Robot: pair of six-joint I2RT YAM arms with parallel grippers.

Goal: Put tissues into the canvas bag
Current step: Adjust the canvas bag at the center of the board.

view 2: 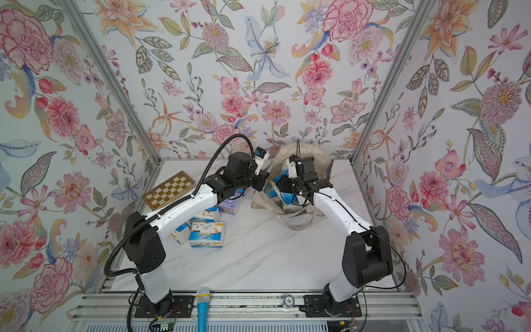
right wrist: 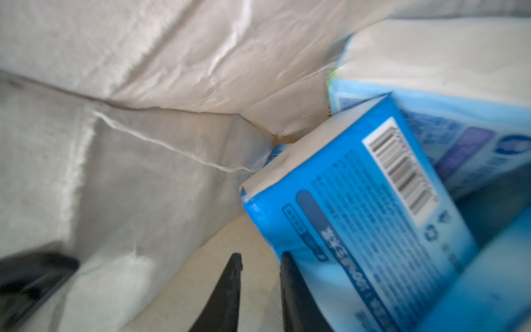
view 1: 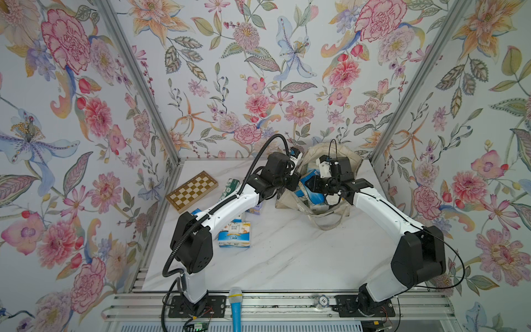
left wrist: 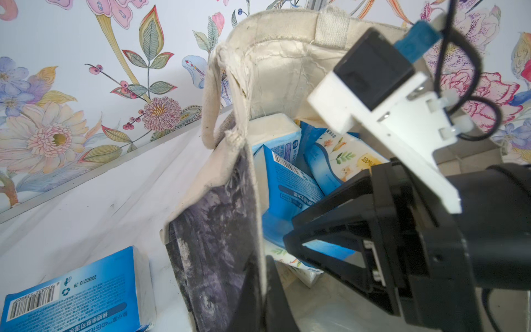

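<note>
Plastic-wrapped tissues (left wrist: 290, 186) look light, squashy, slick: several lie tipped inside the canvas bag (view 1: 311, 152), centre of both top views, more on the tabletop (view 1: 287, 258) left of it; probably best pinched across a narrow side. Floppy bag rim is clamped by the left gripper (left wrist: 260, 287); the right gripper (right wrist: 261, 255), narrowly parted and empty, sits inside the bag.

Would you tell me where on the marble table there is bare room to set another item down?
The widest bare patch of the marble table lies at the front, between the cartoon-printed pack and the trailing handles of the canvas bag. It is crowded beneath the left arm, where packs cluster by the chessboard, and inside the bag.
</note>
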